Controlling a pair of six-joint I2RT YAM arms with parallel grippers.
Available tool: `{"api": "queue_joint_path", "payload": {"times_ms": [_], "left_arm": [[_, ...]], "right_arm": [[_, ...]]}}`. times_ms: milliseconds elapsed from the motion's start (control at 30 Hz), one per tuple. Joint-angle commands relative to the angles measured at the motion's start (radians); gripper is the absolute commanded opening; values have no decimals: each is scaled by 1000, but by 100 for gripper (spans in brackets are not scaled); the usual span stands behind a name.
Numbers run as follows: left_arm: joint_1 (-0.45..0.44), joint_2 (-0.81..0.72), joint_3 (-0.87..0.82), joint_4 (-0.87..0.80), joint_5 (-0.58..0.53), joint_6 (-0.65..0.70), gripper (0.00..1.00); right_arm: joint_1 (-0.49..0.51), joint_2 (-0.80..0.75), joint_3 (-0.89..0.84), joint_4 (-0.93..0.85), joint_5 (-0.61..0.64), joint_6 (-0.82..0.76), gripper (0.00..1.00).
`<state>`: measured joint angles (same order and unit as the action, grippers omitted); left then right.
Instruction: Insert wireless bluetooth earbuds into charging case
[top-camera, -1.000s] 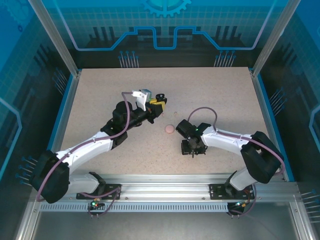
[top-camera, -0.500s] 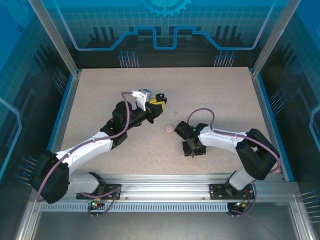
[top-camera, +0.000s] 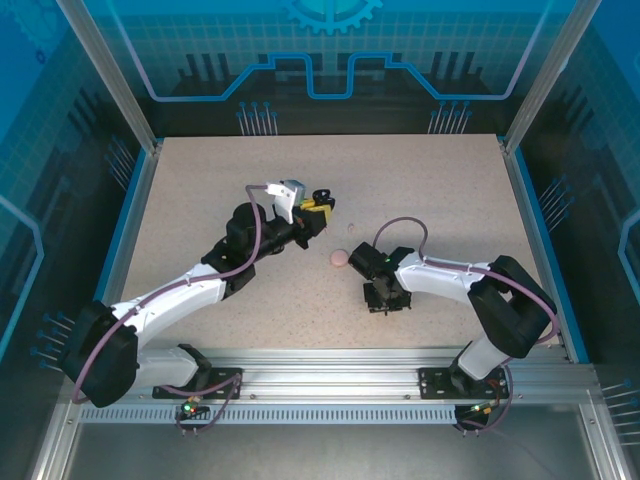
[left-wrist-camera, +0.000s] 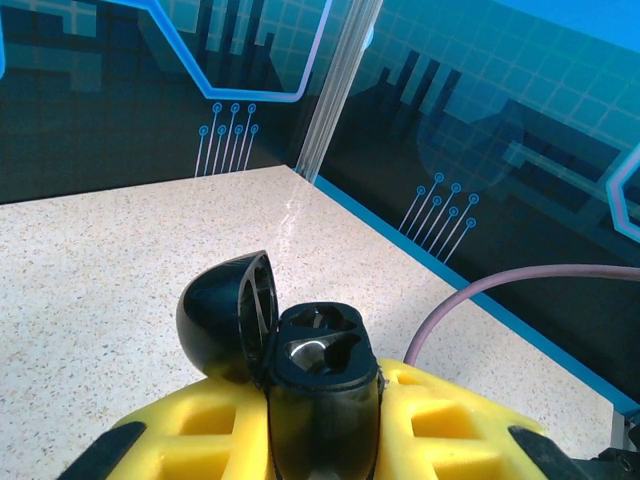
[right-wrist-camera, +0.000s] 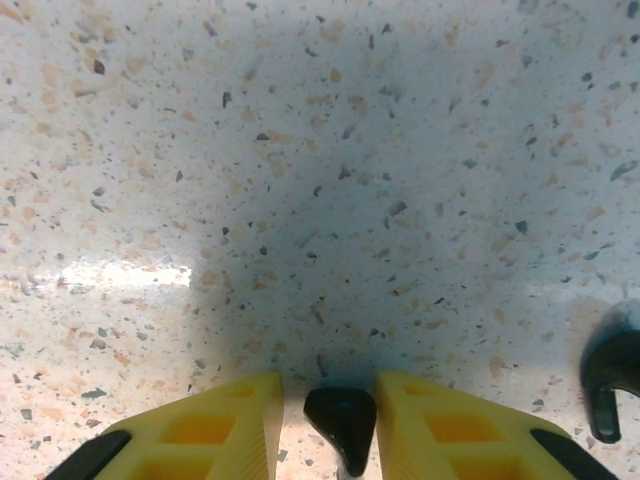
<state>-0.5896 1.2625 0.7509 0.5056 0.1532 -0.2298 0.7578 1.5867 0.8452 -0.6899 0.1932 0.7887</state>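
Left end effector (top-camera: 318, 208) clamped on black case (left-wrist-camera: 322, 370), lid open (swung to the left), above the counter (left-wrist-camera: 120, 260). Right end effector (right-wrist-camera: 330, 392) down at the counter, fingers close on either side of a black earbud (right-wrist-camera: 342, 425); cannot tell if gripped. Second black earbud (right-wrist-camera: 608, 380) lies well to its right.

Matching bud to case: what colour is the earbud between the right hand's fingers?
Black. The earbud shows best in the right wrist view.
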Motion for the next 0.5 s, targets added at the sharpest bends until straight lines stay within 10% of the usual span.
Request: {"api": "queue_joint_path", "payload": {"times_ms": [0,467], "left_arm": [[-13,-25,41,2,-4,29,0],[-32,-20,64,-13,3,43,0]], "right_arm": [[-19,8,-35,9,16,0,28],[-35,-29,-85,46,-13,-12,13]]}}
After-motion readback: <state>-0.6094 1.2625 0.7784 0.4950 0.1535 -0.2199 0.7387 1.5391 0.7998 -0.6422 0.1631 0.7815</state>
